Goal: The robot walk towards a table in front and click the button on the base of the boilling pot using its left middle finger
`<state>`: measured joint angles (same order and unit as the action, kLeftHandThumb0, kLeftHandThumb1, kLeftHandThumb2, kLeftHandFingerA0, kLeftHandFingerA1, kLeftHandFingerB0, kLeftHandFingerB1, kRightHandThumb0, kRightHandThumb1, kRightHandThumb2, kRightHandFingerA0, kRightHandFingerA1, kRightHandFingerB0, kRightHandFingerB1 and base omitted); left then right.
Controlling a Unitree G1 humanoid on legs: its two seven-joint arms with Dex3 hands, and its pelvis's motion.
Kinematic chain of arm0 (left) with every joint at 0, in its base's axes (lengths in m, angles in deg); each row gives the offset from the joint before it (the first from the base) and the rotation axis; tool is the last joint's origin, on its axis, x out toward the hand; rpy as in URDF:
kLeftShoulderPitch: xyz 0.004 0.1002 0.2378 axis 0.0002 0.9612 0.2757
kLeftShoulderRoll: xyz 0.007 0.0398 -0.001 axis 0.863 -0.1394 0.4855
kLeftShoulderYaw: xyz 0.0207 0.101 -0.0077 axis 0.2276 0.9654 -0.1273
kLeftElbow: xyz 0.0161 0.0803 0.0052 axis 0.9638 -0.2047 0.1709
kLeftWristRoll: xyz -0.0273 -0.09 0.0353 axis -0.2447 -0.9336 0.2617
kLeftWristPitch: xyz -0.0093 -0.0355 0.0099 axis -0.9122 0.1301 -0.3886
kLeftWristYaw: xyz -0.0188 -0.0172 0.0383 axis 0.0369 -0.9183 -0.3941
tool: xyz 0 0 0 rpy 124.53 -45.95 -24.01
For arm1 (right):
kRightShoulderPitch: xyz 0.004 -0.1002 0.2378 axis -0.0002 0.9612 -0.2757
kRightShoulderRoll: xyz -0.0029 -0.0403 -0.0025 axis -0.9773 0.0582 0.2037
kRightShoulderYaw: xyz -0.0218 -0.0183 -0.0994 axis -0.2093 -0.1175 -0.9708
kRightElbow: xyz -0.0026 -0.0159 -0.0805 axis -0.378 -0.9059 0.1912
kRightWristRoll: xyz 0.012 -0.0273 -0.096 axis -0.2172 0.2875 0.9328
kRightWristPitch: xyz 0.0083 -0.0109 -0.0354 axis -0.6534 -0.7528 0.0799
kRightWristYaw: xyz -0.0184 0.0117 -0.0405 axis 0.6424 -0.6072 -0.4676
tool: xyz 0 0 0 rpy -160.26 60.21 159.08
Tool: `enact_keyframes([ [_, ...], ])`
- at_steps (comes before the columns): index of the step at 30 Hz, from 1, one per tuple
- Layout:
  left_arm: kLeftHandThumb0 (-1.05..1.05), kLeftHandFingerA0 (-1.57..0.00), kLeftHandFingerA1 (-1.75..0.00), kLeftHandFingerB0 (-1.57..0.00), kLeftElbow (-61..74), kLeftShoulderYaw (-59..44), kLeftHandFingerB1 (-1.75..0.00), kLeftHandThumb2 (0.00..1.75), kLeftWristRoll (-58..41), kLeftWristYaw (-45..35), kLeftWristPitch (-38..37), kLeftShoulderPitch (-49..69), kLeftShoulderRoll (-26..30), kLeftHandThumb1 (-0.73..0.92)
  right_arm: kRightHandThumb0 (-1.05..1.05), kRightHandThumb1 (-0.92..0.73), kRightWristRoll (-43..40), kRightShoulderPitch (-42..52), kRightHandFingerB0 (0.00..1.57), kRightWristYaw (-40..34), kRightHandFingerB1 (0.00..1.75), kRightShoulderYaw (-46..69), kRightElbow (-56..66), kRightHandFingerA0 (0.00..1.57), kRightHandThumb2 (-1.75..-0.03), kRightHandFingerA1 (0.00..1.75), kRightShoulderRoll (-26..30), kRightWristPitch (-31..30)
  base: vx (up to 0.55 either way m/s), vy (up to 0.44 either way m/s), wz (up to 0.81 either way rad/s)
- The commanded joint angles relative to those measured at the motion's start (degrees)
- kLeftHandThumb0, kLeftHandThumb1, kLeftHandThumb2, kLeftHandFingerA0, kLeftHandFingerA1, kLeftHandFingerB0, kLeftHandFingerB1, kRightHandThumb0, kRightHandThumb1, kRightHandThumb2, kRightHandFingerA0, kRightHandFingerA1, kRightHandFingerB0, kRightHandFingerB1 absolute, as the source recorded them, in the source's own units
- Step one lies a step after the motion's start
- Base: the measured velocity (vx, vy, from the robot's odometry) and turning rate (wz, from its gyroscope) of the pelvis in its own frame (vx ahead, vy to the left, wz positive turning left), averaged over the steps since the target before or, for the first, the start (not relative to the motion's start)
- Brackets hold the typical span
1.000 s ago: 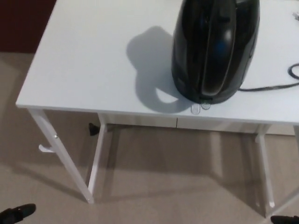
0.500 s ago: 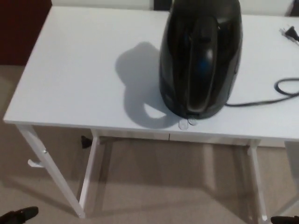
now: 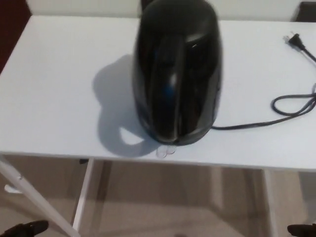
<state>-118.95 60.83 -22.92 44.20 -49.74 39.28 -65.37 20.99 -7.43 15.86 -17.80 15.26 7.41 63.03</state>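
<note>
White rectangular table (image 3: 54,89), top fills most of the head view. Glossy black boiling pot (image 3: 177,74) stands upright just right of centre, near the front edge; small clear button tab (image 3: 166,151) at its base. Black power cord (image 3: 276,116) trails right, plug (image 3: 293,41) lying far right. Only the tips of both robot hands visible, at the bottom corners; state undeterminable.

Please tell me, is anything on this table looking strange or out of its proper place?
Yes: the kettle's power cord lies loose on the white table, its plug unplugged near the far right edge. Nothing is spilled or damaged.
</note>
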Motion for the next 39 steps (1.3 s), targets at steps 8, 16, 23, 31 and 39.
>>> enact_keyframes([
  [8,0.11,-0.53,-0.58,-0.44,-0.53,0.07,-0.47,0.58,1.35,-0.13,-1.73,0.37,1.48,0.64,-0.37,-0.48,-0.59,0.46,0.56,0.95,0.53,0.18,1.14,0.75,-0.72,0.60,-0.23,-0.88,0.13,0.115,-0.13],
  [16,0.11,-0.54,-0.58,-0.45,-0.44,0.52,-0.47,0.58,1.51,-0.05,-1.75,0.29,1.79,0.64,-0.31,-0.56,0.19,0.18,0.61,1.05,0.43,-0.24,1.05,0.79,-0.56,0.49,0.09,-1.10,0.03,0.173,-0.03],
  [23,0.08,-0.55,-0.56,-0.47,0.83,1.93,-0.47,0.56,3.14,0.11,-3.03,1.38,1.96,0.58,-0.29,-0.57,0.67,0.25,0.61,0.90,0.43,-0.70,1.30,0.78,-0.56,0.50,0.16,-0.97,0.02,-0.008,0.05],
  [31,-0.02,-0.59,-0.49,-0.50,8.69,9.63,-0.44,0.52,10.14,0.91,-7.95,6.81,3.58,0.49,-0.29,-0.57,1.24,-0.42,0.60,0.71,0.43,-1.21,1.32,0.78,-0.56,0.50,0.55,-1.52,0.07,-0.013,0.01],
  [39,-0.13,-0.56,-0.48,-0.50,25.96,21.56,-0.43,0.54,17.85,0.06,-16.02,17.17,6.33,0.44,-0.36,-0.49,1.54,-0.92,0.54,1.13,0.53,-1.55,0.20,0.71,-0.72,0.59,0.72,-0.54,0.00,0.000,0.00],
])
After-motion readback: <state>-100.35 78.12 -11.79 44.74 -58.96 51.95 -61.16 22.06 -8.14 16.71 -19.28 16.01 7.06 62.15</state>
